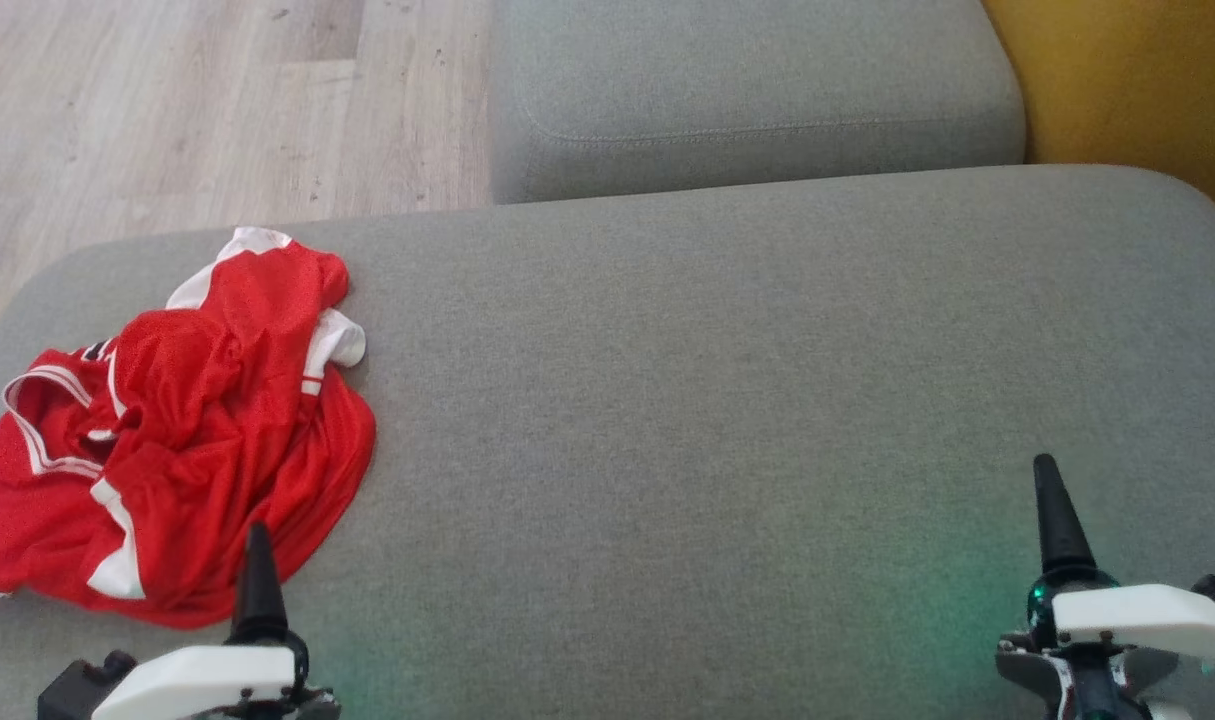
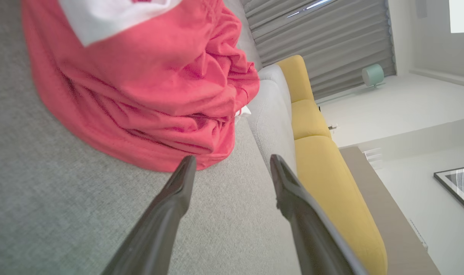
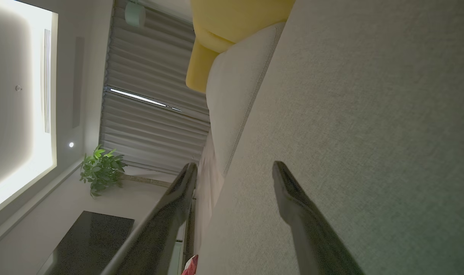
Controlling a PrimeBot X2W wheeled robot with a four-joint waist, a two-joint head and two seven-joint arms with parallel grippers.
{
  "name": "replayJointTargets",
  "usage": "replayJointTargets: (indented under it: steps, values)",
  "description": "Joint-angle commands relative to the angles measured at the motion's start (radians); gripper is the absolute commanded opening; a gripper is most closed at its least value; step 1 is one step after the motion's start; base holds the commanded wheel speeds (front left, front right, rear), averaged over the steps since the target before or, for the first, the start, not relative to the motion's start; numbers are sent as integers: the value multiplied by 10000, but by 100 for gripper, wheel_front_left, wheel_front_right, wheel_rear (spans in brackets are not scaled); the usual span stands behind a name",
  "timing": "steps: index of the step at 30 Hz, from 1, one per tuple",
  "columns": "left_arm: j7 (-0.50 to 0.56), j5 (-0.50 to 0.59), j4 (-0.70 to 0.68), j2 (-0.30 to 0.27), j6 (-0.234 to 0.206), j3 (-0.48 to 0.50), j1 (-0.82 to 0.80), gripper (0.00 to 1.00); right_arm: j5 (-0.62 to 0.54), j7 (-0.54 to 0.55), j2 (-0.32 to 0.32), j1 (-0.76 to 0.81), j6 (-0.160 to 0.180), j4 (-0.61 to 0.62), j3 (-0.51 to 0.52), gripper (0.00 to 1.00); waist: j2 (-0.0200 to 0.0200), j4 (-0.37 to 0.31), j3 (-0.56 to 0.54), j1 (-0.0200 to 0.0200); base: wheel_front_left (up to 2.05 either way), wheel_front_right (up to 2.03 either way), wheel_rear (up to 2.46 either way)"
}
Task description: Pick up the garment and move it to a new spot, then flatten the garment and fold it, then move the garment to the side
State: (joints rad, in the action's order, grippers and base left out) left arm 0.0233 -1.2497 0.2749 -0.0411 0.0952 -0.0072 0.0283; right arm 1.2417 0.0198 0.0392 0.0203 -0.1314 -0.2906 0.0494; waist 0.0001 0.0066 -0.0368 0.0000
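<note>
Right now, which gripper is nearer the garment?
The left gripper: it sits at the red garment's near edge, while the right gripper hovers over bare grey cushion, far across.

Garment (image 1: 167, 450) lies on the big cushion (image 1: 717, 400), at its left end. Left gripper (image 2: 232, 160) over the cushion's near-left edge, just beside the garment. Right gripper (image 3: 233, 166) over its near-right edge. Second cushion (image 1: 747, 90) behind the big cushion, floor (image 1: 167, 100) beyond its far-left side.
</note>
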Motion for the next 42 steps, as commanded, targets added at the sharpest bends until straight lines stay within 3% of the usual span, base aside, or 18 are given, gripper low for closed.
replayJointTargets:
  steps: [1,26,42]
  values:
    - [-117,297,-428,-48,-29,-28,-239,100,-282,-102,44,-167,2,438,-111,100,-1,8,-22,0,0,0,0]
    - [-829,3464,-927,-60,-194,-476,243,100,-3470,-809,61,215,3,921,-799,100,-1,-1,-521,0,0,0,0]
    - [-1334,5573,-1225,-68,-325,-880,532,100,-5886,-1310,73,674,4,1161,-1291,100,-1,426,-948,0,0,0,0]
